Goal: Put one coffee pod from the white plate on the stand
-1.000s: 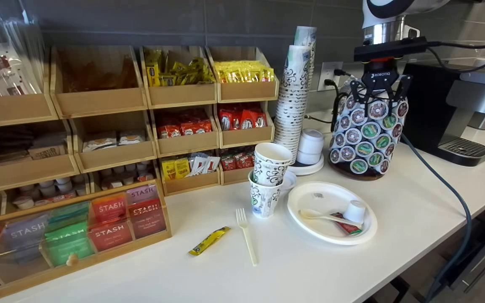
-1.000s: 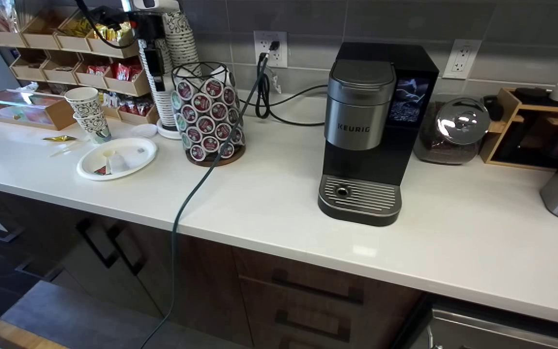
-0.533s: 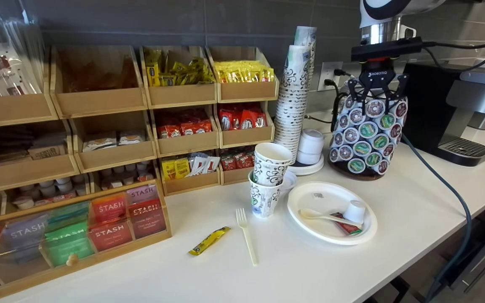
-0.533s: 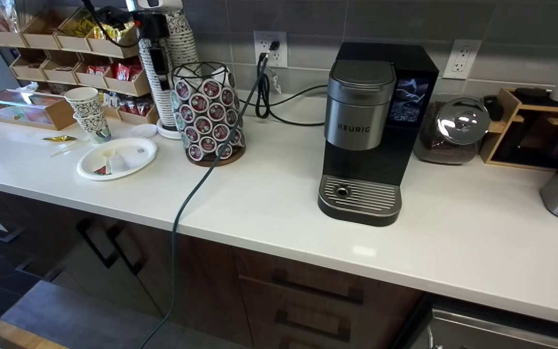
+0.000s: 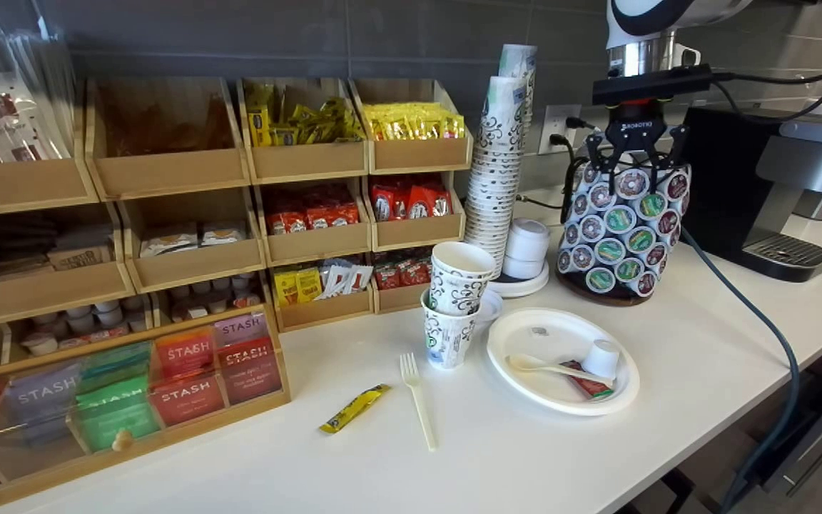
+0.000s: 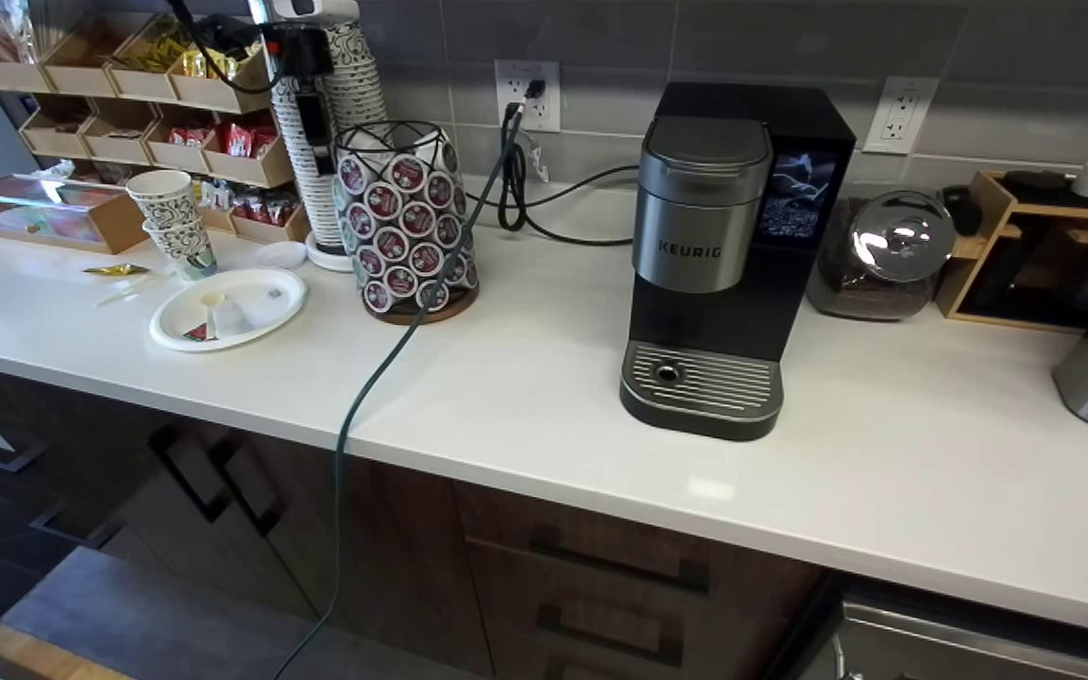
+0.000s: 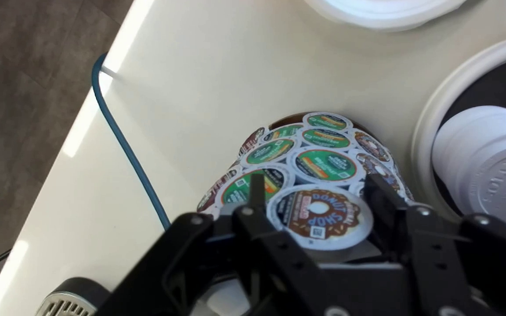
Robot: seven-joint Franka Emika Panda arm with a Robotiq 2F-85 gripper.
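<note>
White surface, in an exterior view: coffee pod on the white plate, lower right; end effector straddling a pod on the stand, upper right, whether pinching it I cannot tell.

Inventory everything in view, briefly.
Round shallow plate: 1, white, counter
Plastic coffee pod: 1, white, on plate
Plastic spoon: 1, cream, on plate
Flat packet: 1, red, on plate
Plastic fork: 1, cream, counter
Stick packet: 1, yellow, beside fork
Patterned paper cups: 3 stacks, white, counter
Carousel pod rack: 1, black, near plate
Coffee machine: 1, black/silver, near rack
Plastic lids: several, white, beside rack
Wooden organiser: 1, tan, beside cups
Wooden tea box: 1, tan, before organiser
Robot arm: 1, white/black, above rack
Gripper: 1, black, at rack
</note>
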